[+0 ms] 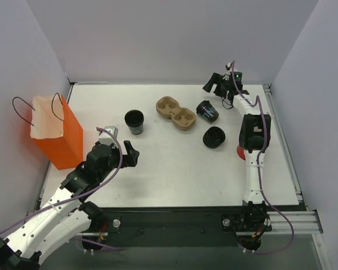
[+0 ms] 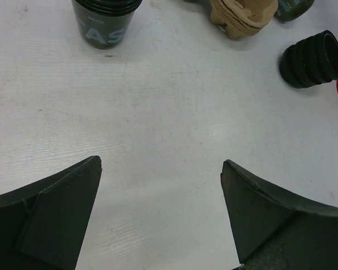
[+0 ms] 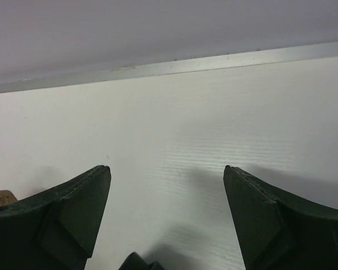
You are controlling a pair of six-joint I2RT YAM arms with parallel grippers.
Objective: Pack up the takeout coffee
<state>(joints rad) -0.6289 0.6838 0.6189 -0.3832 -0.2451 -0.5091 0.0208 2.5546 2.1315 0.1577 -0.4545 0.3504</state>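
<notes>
While both arms reach over the table, top view: L gripper is wide open and empty, w/ an open-top black cup just ahead of it and an orange bag off to its left. R gripper is also spread wide, holding nothing. Takeout coffee lies tipped just behind it, toward the arm's base, beside the cardboard carrier. Lid stack sits farther back.

L wrist: L gripper has bare table btwn its fingers. Open-top black cup is ahead-left, cardboard carrier ahead, takeout coffee a sliver ahead-right, lid stack nearer, right.

R wrist: R gripper stands wide, nothing held, w/ bare table ahead. A dark edge shows underneath; can't tell what it is.
</notes>
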